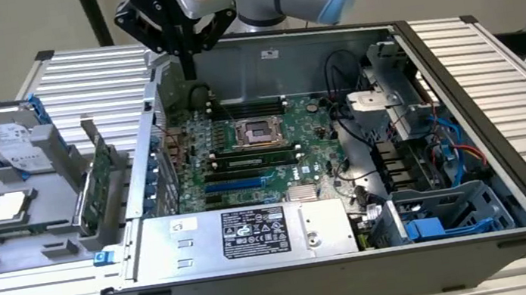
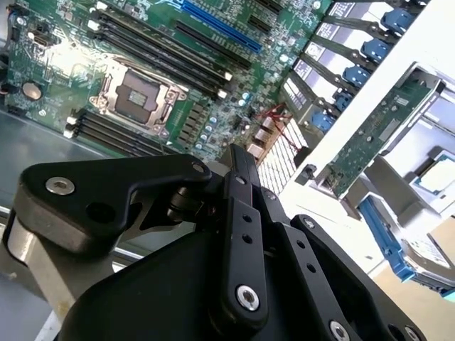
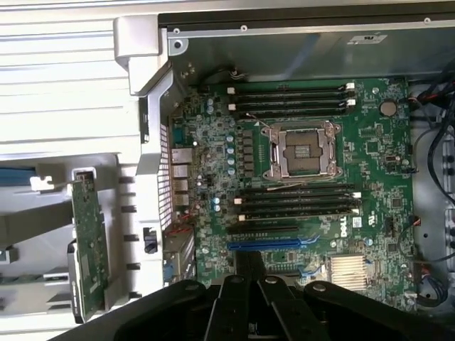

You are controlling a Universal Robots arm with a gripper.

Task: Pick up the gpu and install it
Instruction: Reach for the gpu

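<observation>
The gpu (image 1: 98, 186) stands on edge in a grey holder (image 1: 21, 240) outside the open computer case, at the exterior view's left. Its green circuit board face shows in both wrist views (image 2: 370, 135) (image 3: 89, 241). My gripper (image 1: 189, 70) hangs above the far left corner of the case, over the motherboard (image 1: 253, 145) and well apart from the gpu. Its black fingers (image 2: 242, 206) are pressed together with nothing between them, so the gripper (image 2: 237, 153) (image 3: 249, 261) is shut and empty. A blue expansion slot (image 3: 274, 244) lies bare on the motherboard.
A silver hard drive (image 1: 12, 138) with blue tabs stands upright in the grey holder, with a processor chip (image 1: 8, 208) lying flat below it. Inside the case are the power supply (image 1: 244, 234), a drive cage (image 1: 445, 215), cables (image 1: 350, 117) and the case wall (image 1: 153, 124).
</observation>
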